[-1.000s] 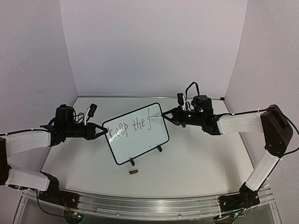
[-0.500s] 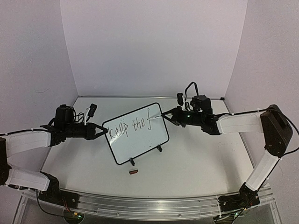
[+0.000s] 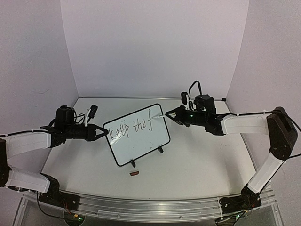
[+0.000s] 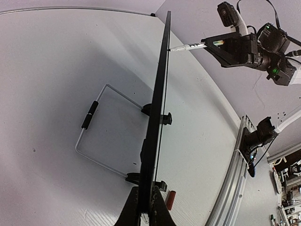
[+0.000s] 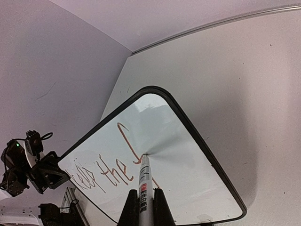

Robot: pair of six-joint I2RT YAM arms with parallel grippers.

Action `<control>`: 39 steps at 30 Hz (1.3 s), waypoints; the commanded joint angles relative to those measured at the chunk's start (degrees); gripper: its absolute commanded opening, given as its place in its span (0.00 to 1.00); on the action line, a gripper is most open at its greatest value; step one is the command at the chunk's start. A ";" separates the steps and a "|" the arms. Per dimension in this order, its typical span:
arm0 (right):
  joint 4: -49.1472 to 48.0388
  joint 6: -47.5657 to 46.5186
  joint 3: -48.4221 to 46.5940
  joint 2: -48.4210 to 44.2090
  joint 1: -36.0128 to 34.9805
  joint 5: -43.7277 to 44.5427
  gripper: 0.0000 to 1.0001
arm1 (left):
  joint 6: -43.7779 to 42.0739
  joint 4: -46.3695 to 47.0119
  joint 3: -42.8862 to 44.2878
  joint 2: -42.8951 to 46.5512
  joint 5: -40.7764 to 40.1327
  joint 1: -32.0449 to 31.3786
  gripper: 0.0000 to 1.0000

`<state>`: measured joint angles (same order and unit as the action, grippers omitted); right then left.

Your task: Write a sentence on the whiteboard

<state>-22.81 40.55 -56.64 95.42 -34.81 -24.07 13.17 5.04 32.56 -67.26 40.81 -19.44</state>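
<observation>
The whiteboard stands tilted at the table's middle on two black feet, and shows edge-on in the left wrist view. My left gripper is shut on its left edge. The sentence reads "keep the f" in dark lettering. My right gripper is shut on a white marker, its fingers flanking the barrel. The marker's tip touches the board at the "f", near the upper right corner. The marker meets the board's face from the right.
A small red marker cap lies on the table in front of the board. A wire stand props the board from behind. Walls close in on three sides, and an aluminium rail runs along the near edge.
My right arm has shifted slightly to the right, with the marker tip still on the board at the "f". The left arm and the board have not moved.
</observation>
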 commanded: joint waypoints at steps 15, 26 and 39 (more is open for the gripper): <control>1.10 -2.59 0.20 -7.53 0.07 -2.34 0.00 | -2.89 -0.49 2.15 -0.06 -4.16 0.44 0.00; 2.44 -2.96 2.18 -8.50 0.95 -3.13 0.00 | -2.80 -0.47 2.19 -0.22 -4.07 0.45 0.00; -0.50 -1.87 1.53 -4.24 0.97 -6.60 0.00 | -2.72 -0.45 2.25 -0.23 -4.01 0.41 0.00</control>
<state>-20.54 38.56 -54.54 89.70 -34.04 -29.48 13.06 5.04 32.58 -67.26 40.84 -19.44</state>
